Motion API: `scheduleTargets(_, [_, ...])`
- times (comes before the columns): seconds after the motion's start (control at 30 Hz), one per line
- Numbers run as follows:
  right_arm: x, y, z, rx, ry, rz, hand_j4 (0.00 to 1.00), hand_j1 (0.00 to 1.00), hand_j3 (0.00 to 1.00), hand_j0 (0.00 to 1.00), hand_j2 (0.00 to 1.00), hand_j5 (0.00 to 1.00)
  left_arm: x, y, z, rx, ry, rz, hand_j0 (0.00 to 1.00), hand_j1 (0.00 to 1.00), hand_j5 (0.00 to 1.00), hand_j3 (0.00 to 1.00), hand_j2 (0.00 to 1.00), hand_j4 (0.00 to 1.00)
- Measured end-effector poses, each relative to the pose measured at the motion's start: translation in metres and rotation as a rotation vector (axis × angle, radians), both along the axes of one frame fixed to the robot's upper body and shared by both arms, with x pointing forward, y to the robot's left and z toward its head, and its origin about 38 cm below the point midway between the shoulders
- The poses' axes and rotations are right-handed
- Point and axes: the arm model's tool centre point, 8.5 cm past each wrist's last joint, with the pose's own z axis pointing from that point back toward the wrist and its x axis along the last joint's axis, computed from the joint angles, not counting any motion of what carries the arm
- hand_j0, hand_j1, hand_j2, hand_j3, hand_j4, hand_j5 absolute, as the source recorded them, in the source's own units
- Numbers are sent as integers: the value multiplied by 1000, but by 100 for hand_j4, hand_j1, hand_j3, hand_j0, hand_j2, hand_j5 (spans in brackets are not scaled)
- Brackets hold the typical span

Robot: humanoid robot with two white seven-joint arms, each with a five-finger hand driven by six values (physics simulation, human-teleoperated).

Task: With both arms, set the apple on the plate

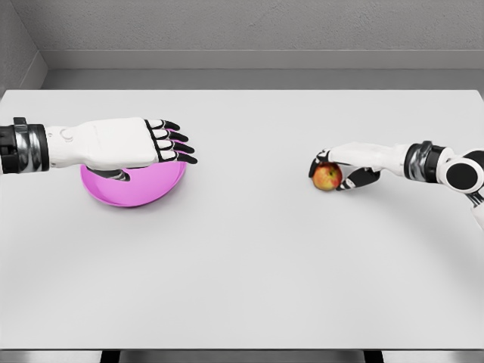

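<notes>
Grasp step: right hand [349, 168] fingers curled around apple [327, 178] on table [249, 265]; left hand [125, 144] flat, fingers apart, over pink plate [140, 190]; next, likely lift and carry across.

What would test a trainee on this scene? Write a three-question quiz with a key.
1. True or false: the apple already lies on the pink plate.
2. Which hand has its fingers around the apple? A) left B) right C) neither
3. Fill in: the left hand is stretched flat above the ____.

Key:
1. False; it is on the white table, far right of the plate.
2. B; the right hand closes on it.
3. plate
</notes>
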Motion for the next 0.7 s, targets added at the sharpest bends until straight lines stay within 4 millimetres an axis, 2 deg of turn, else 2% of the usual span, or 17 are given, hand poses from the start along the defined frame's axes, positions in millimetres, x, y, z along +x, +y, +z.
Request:
scheduleTargets(0.07, [-2,19,7,36,-27,71,54,54,54,54,54,54,0,0,0,0,0,0,100,100,100,100,100,100])
scheduleTargets(0.17, [1,64,29,102,-82,168,54,54,54,54,54,54,0,0,0,0,0,0,100,100,100,100,100,100])
scheduleTargets(0.23, [1,84,30,135,-79,190,55,55,55,55,55,55,0,0,0,0,0,0,100,100,100,100,100,100])
scheduleTargets(0.33, [3,101,26,158,-65,199,56,56,56,56,56,56,0,0,0,0,0,0,100,100,100,100,100,100])
scheduleTargets(0.4, [4,105,22,164,-57,200,58,58,58,58,58,58,0,0,0,0,0,0,100,100,100,100,100,100])
scheduleTargets(0.43, [4,106,21,165,-54,199,63,63,63,63,63,63,0,0,0,0,0,0,100,100,100,100,100,100])
scheduleTargets(0.47, [5,106,20,165,-52,197,77,77,77,77,77,77,0,0,0,0,0,0,100,100,100,100,100,100])
scheduleTargets(0.5, [6,105,18,161,-49,190,100,100,100,100,100,100,0,0,0,0,0,0,100,100,100,100,100,100])
scheduleTargets(0.63, [16,85,18,166,-55,125,100,100,100,100,100,100,0,0,1,0,-2,0,100,100,100,100,100,100])
scheduleTargets(0.7, [19,58,23,178,-74,75,100,100,100,100,100,100,4,-2,12,-1,-31,-4,100,100,100,100,100,100])
